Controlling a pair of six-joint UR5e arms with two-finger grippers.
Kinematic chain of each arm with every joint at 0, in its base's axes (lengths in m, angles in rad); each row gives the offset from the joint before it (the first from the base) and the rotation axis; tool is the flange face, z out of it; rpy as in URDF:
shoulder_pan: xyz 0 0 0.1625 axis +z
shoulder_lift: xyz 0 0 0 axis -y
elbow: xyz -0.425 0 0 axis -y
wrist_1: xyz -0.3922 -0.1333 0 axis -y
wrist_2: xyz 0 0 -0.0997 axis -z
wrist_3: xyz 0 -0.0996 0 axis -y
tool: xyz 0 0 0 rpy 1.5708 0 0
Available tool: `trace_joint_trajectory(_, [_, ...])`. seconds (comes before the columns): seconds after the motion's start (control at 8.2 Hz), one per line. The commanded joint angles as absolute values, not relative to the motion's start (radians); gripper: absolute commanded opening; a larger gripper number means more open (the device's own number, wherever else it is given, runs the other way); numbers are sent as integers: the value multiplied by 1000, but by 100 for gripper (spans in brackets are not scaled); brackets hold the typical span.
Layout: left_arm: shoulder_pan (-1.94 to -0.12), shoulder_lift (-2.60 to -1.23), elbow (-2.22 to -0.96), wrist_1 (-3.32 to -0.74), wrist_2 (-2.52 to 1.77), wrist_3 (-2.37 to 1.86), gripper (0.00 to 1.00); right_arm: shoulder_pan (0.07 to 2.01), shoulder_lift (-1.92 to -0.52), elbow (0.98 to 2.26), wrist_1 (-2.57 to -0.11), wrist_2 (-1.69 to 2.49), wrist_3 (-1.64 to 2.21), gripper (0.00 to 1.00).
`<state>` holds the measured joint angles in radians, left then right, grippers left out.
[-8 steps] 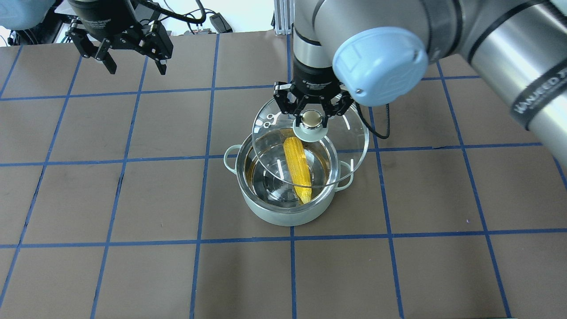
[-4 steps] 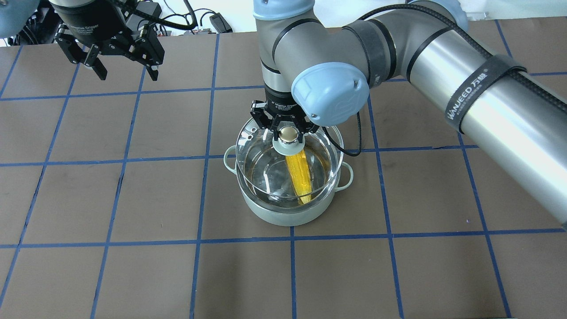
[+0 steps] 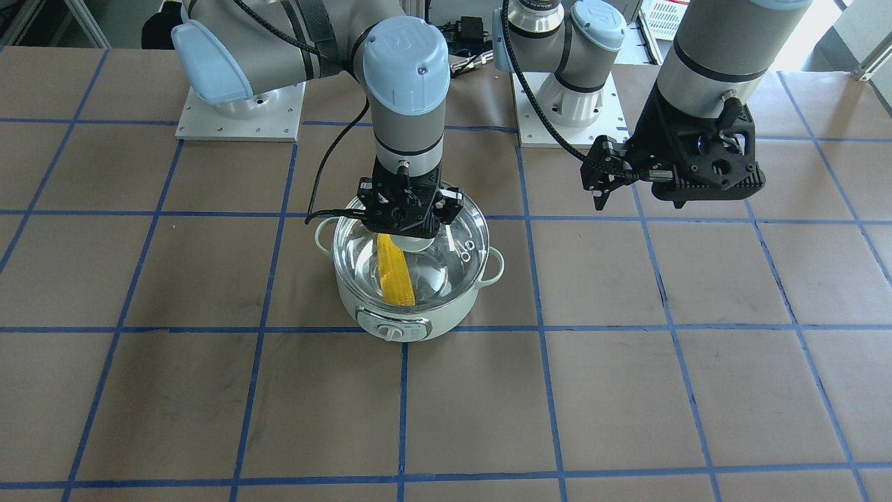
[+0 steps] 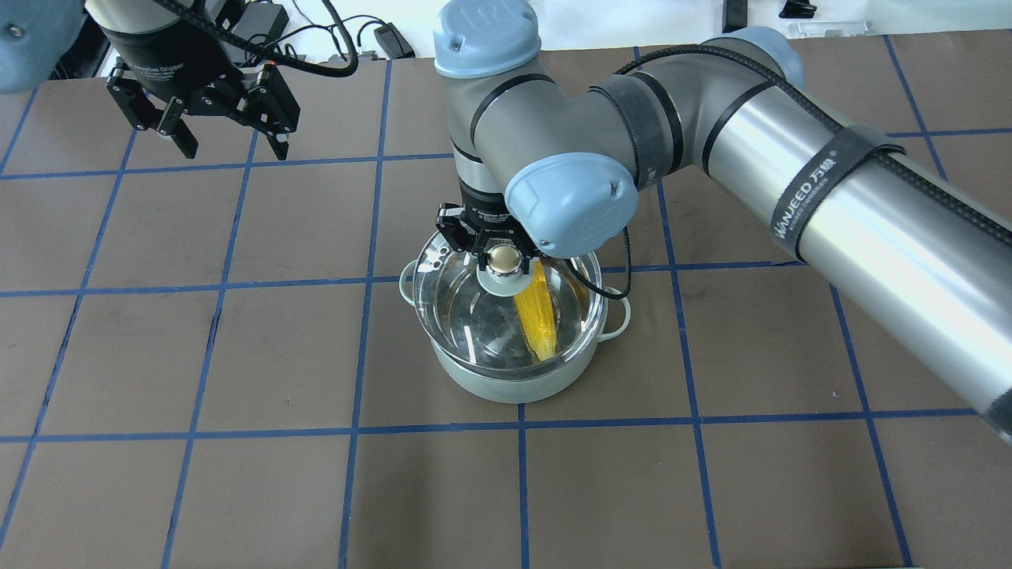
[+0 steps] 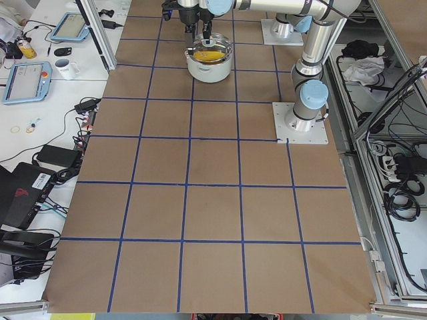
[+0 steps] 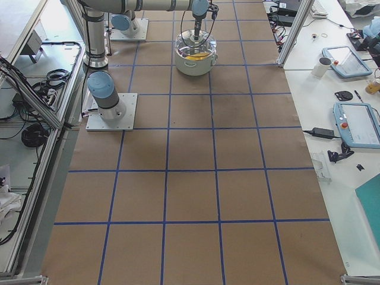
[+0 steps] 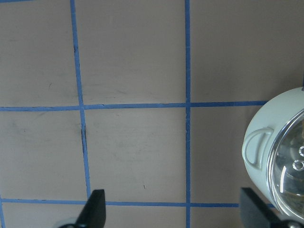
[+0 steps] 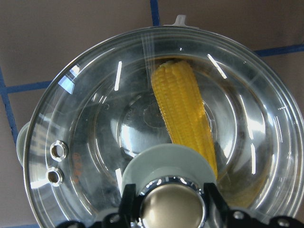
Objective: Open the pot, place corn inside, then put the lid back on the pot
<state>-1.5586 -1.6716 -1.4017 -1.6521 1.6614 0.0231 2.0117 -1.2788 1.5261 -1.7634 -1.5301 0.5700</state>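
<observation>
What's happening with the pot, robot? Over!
Right tool shut on lid. Left tool open, empty, off aside. Corn in pot, lid over it. Nothing seen blocking.

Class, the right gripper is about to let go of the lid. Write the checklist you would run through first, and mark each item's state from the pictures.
1. Corn lies fully inside the pot, nothing poking over the edge: ok.
2. Lid centred over the pot's opening: ok, as far as the right wrist view shows.
3. Lid resting flush all round, not hanging just above: cannot tell.
4. Right gripper shut on the knob: ok.
5. Left gripper open, empty and well away from the pot: ok.
</observation>
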Motion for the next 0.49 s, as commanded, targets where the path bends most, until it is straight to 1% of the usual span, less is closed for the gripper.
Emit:
trace_joint_trajectory(0.0, [-1565, -1666, -1413, -1654, 1660, 23, 100, 2017, -1284, 1546, -1761, -1534, 569, 26])
trace_joint_trajectory(0.37, [-1565, -1651, -1425, -1652, 1660, 15, 100, 2017, -1285, 1555, -1790, -1537, 563, 26])
